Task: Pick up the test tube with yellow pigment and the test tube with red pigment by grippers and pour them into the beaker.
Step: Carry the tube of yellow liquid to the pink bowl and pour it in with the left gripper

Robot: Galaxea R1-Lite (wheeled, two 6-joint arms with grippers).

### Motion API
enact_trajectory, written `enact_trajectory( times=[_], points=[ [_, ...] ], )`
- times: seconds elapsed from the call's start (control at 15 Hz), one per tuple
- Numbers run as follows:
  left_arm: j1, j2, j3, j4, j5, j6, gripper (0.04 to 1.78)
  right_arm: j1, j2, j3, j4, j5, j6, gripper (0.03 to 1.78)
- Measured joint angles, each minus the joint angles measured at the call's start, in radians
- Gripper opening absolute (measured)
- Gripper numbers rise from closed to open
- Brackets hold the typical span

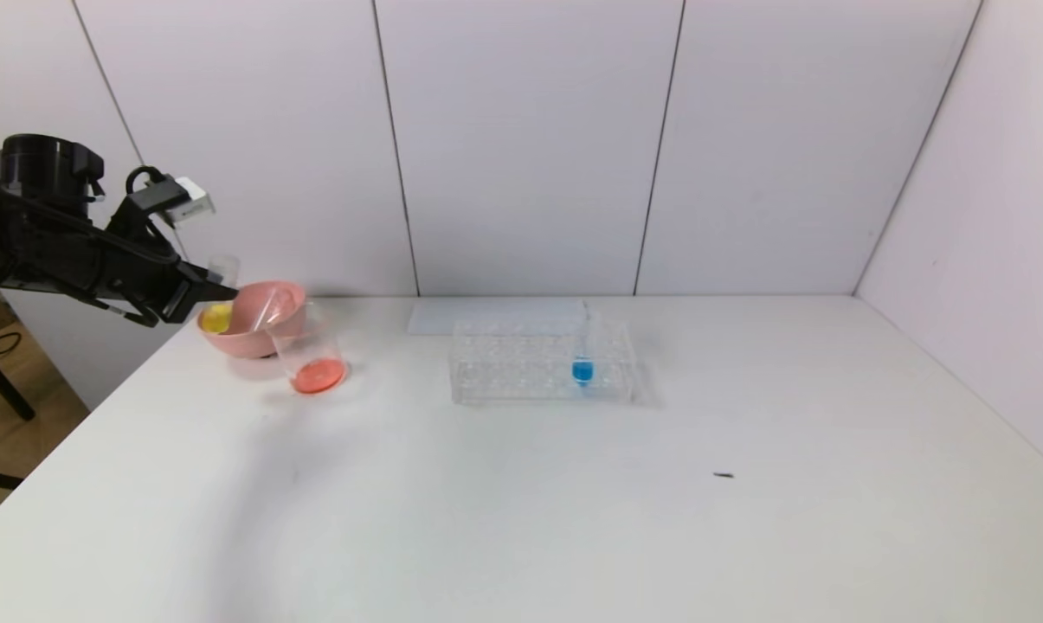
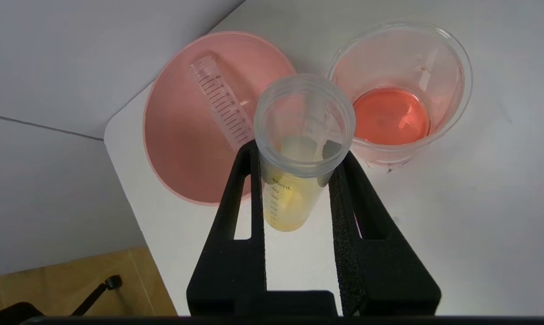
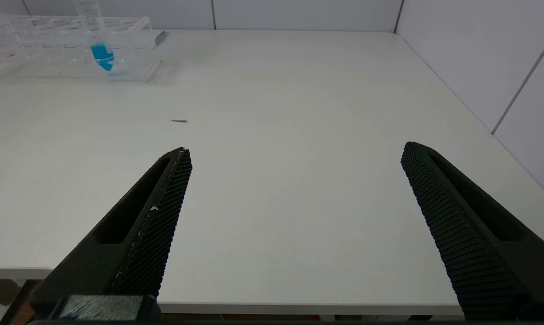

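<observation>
Black left gripper — jaws clamped on the upright yellow tube, long axis vertical — hangs just beside the pink bowl, where an emptied tube lies. Beaker, holding red liquid, stands just rightward. Right gripper — parked well apart, jaws wide, empty.

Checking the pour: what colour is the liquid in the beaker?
Orange-red, pooled at the bottom of the beaker; clearest in the left wrist view.

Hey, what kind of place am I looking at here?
Probably a mock chemistry lab bench: a white table with a clear tube rack, a beaker of red liquid, and the left gripper holding a yellow tube.
</observation>
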Motion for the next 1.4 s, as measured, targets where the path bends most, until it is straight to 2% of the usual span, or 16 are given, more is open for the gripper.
enact_trajectory(
  times=[0.6,1.4],
  points=[
    [0.001,0.039,-0.151,0.259,-0.007,0.214,0.44,0.000,0.000,0.000,0.000,0.000,0.000,1.70],
    [-0.006,0.053,-0.178,0.269,0.010,0.239,0.44,0.000,0.000,0.000,0.000,0.000,0.000,1.70]
  ],
)
